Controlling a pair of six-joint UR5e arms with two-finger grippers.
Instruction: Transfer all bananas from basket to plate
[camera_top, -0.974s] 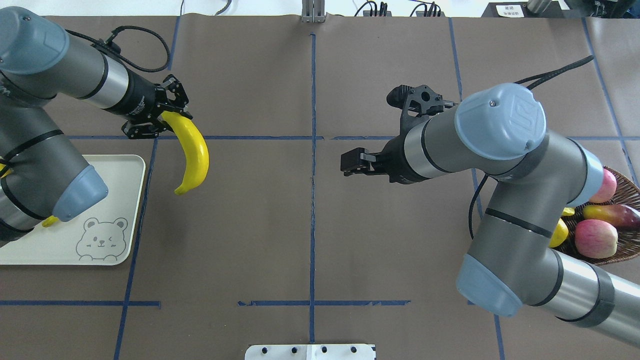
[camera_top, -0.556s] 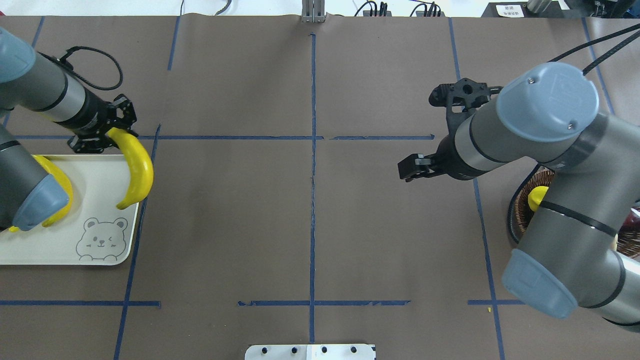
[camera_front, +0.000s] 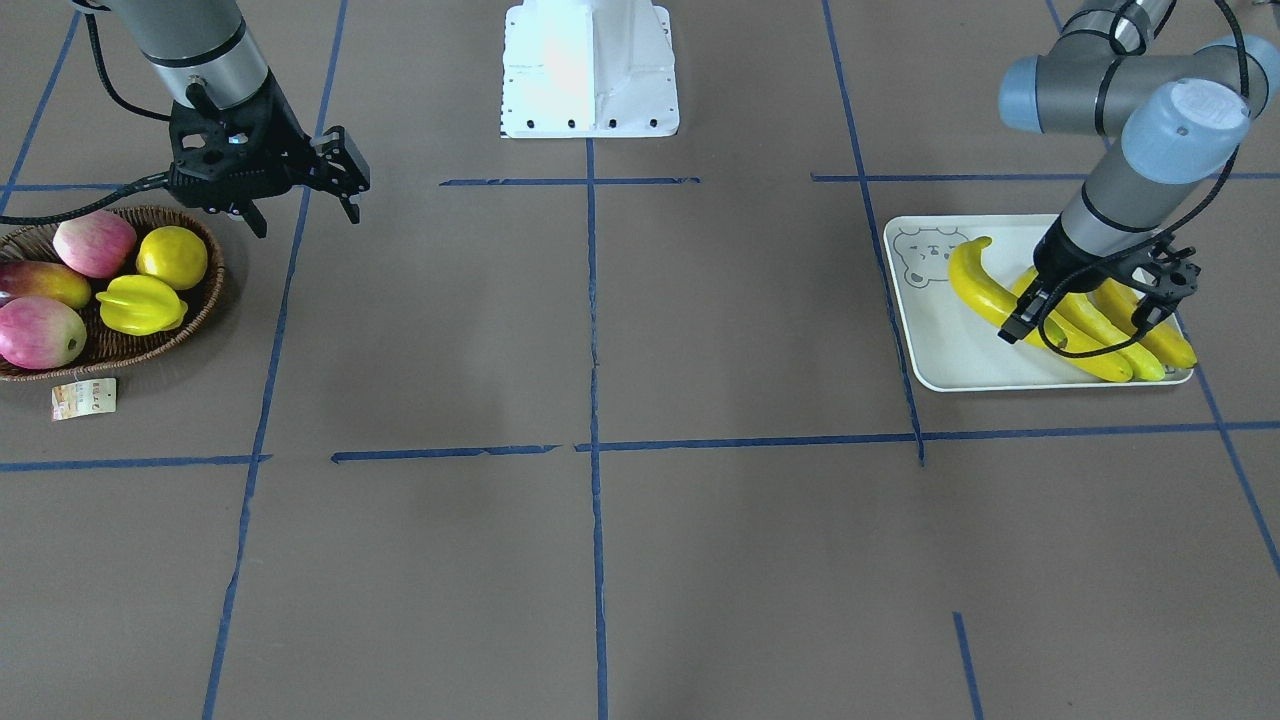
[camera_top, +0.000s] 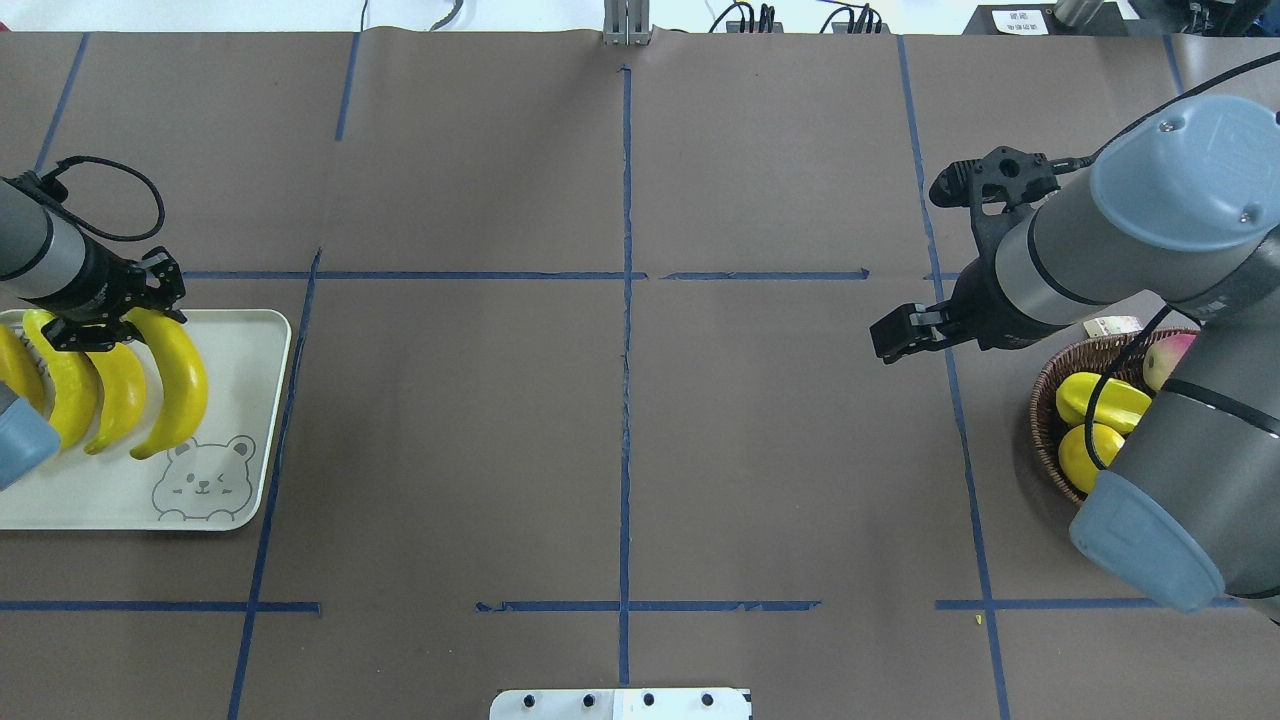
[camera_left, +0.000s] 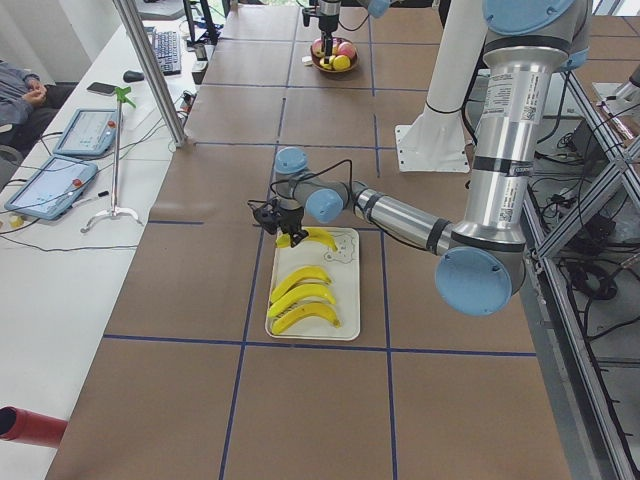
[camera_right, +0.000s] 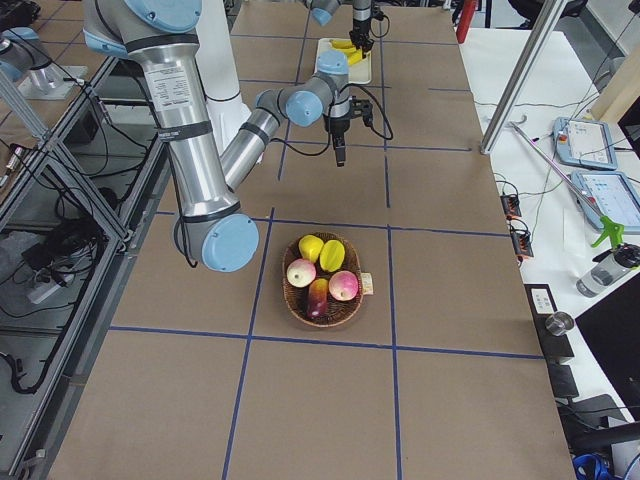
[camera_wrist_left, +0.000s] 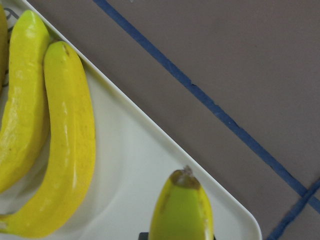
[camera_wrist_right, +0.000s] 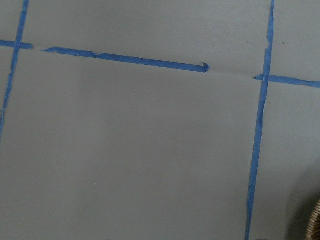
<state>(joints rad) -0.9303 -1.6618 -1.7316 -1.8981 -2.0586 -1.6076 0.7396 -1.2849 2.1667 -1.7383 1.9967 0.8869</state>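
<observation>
Overhead view: left hand (camera_top: 112, 318) grips the last banana (camera_top: 178, 385) over the plate (camera_top: 262, 420); careless release could roll it onto its neighbours

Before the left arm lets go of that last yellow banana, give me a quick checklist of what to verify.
1. Curved yellow banana over the white rectangular bear tray: ok.
2. Left gripper shut on its blunt end: ok.
3. Banana fully resting on tray: cannot tell.
4. Three other bananas already on tray: ok.
5. Dark woven wicker basket free of bananas: ok, only other fruit.
6. Right gripper empty, clear of tray: ok.
</observation>
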